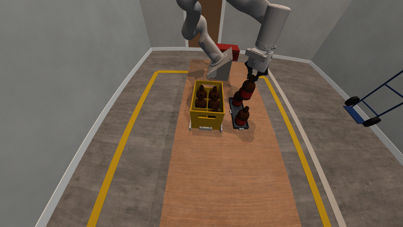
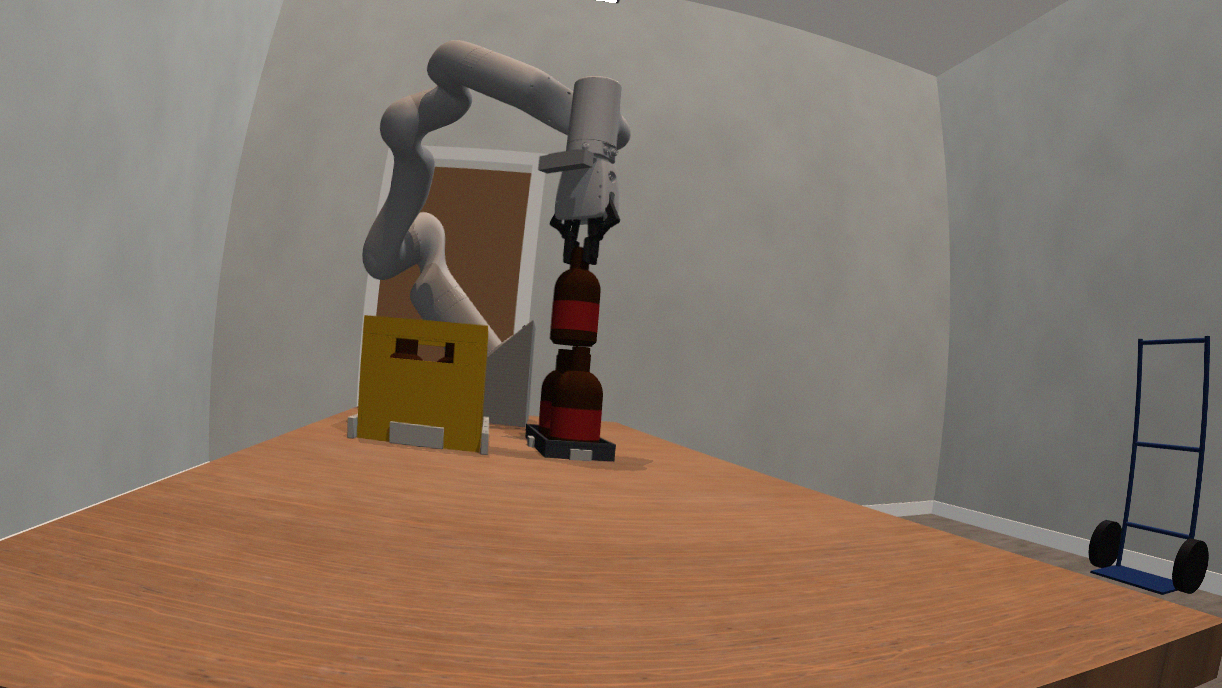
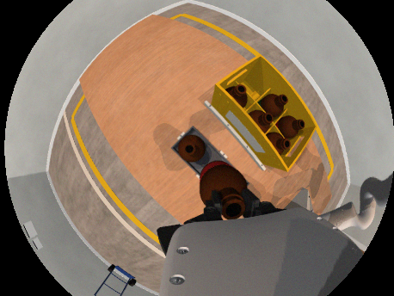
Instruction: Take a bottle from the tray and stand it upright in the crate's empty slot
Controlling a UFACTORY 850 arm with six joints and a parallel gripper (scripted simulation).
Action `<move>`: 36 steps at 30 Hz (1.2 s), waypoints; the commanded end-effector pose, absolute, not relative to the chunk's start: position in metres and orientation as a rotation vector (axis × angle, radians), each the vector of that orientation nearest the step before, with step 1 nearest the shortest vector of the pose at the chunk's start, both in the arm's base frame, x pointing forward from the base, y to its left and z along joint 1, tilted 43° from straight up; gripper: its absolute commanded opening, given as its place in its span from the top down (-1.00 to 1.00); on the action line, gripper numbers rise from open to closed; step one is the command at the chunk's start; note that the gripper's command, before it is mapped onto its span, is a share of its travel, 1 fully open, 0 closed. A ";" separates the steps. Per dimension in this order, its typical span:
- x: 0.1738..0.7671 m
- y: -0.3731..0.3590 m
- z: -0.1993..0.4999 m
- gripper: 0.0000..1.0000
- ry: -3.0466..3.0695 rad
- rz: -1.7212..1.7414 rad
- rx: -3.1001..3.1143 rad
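We've got the gripper (image 2: 579, 247) clamped on a bottle's (image 2: 574, 307) neck, hanging upright above the tray (image 2: 571, 448).

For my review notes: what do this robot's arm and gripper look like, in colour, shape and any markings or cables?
The arm is matte light grey throughout, built of smooth rounded tubular links with bulging joints, ending in a plain cylindrical wrist section. It rises from a grey wedge-shaped base. The gripper has a boxy pale grey body with small round screw heads and short black jaws. No cables, logos or markings show.
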State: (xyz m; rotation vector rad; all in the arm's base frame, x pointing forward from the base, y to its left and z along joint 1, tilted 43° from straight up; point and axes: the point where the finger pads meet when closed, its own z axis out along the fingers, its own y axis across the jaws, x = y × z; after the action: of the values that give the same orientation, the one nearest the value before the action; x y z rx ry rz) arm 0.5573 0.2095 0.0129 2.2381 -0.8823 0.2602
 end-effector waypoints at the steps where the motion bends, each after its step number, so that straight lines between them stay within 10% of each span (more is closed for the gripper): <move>1: 0.558 0.210 0.014 1.00 -0.883 0.262 2.240; 36: 0.559 0.224 0.028 1.00 -0.883 0.262 2.240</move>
State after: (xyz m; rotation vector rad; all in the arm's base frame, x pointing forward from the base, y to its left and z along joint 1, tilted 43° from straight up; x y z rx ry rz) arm 0.5585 0.2219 0.0262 2.2383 -0.8824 0.2604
